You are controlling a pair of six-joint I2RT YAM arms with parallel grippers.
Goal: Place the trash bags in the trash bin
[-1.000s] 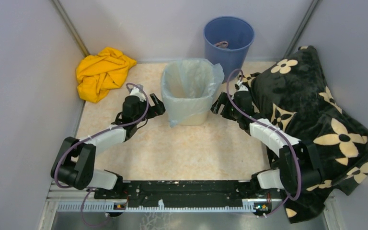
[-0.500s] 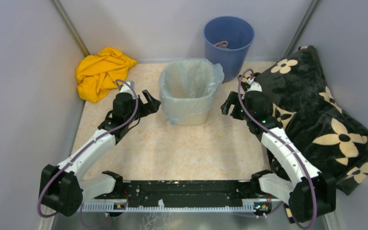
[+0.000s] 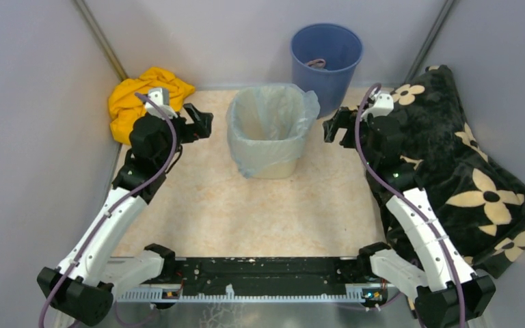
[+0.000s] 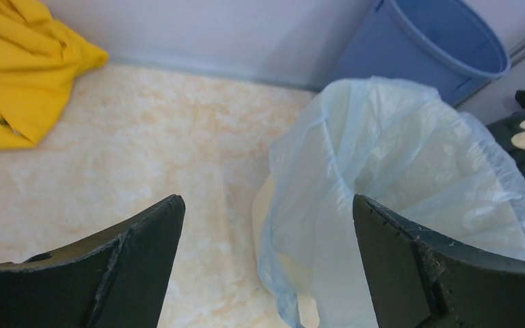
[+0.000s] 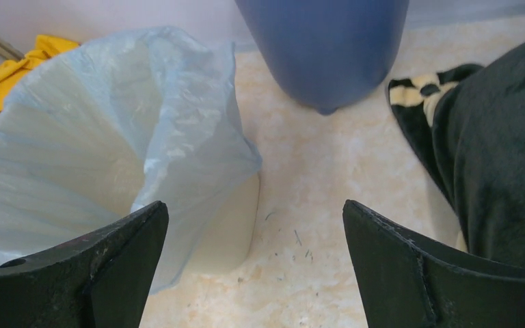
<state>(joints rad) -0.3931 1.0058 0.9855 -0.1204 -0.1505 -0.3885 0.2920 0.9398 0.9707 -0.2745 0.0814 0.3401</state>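
Note:
A pale-blue translucent trash bag lines the cream trash bin at the middle back of the floor, its edge folded over the rim and hanging down the sides. The bag shows in the left wrist view and the right wrist view; the bin wall shows in the right wrist view. My left gripper is open and empty, raised to the left of the bin. My right gripper is open and empty, raised to the right of the bin. Neither touches the bag.
A round blue bucket stands behind the bin by the back wall. A crumpled yellow cloth lies in the back left corner. A black flowered blanket covers the right side. Grey walls close in left, right and back.
Both arms have stretched out and risen. The left gripper drew back left and the right gripper drew back right, away from the bin sides. The bag stays over the rim.

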